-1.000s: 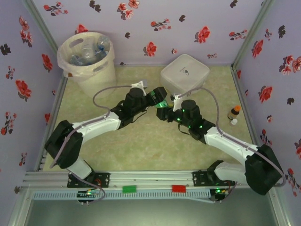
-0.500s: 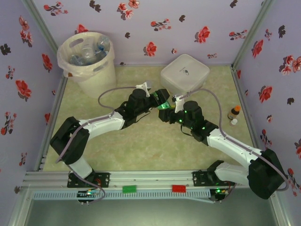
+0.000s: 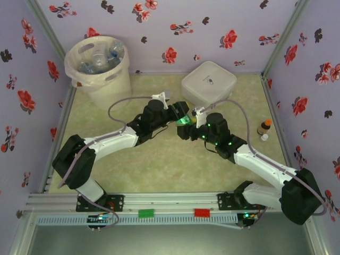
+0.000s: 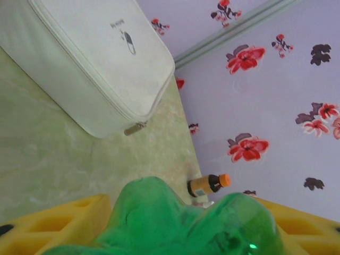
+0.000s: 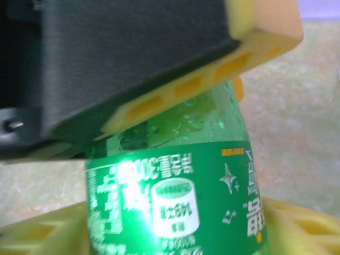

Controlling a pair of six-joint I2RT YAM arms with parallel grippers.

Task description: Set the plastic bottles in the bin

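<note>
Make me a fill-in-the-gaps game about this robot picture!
The bottle in the middle of the table is ____.
The bin stands at the table's far ____ corner.
The tiny brown bottle has an ____ cap.
Missing words: green, left, orange.

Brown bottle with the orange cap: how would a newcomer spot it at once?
Find the white zippered case at the back. Move right to the flowered wall; the brown bottle sits at its foot, alone in having an orange cap.
</note>
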